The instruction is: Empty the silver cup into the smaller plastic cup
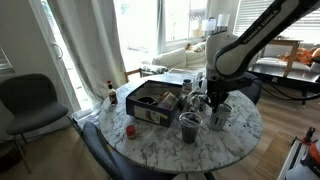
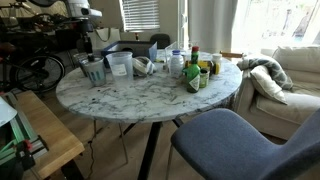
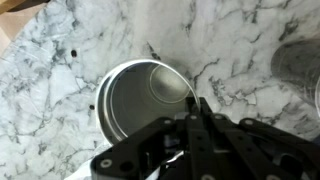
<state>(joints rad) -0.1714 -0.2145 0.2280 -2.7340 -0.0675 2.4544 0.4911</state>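
Observation:
In the wrist view I look down into the silver cup (image 3: 140,105), which stands upright on the marble table (image 3: 60,60). My gripper (image 3: 193,103) is shut on the cup's right rim, one finger inside and one outside. I can see that the cup is empty. The edge of a greyish cup (image 3: 300,60) shows at the right. In an exterior view my gripper (image 1: 212,100) hangs over the silver cup (image 1: 219,116), and the smaller plastic cup (image 1: 190,127), dark and see-through, stands close beside it towards the table's front edge.
An open box (image 1: 152,100) with dark items, a small red object (image 1: 130,130) and a bottle (image 1: 111,92) are on the round table. The wider whitish plastic cup (image 2: 118,65) stands among the cups, with bottles (image 2: 193,72) beyond. Chairs (image 2: 235,140) ring the table.

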